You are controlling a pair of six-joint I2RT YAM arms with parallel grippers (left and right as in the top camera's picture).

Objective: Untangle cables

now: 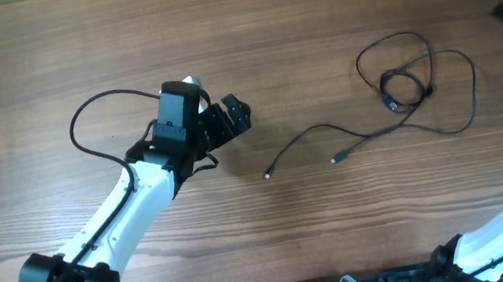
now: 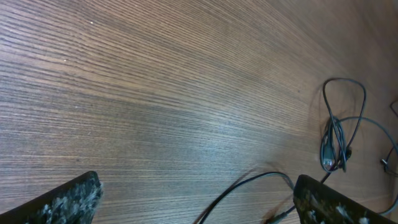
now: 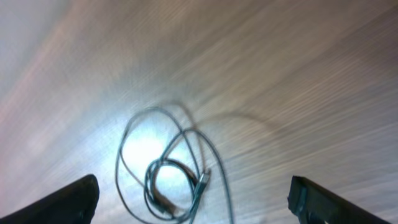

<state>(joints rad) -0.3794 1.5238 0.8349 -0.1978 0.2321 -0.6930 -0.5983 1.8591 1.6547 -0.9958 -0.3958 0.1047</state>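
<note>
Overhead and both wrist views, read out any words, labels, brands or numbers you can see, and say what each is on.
None readable in any view.
The cables, the wooden table and the left arm show no words, labels or numbers.
The right wrist view is blurred.

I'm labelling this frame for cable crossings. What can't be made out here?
- Overhead: the knot in the cables is too small to tell which strand lies on top.
- Right wrist: blur smears the same knot.
- Left wrist: a finger and the right edge cut off the cables.
- Overhead: the right end effector is blurred and partly cut off by the frame.
</note>
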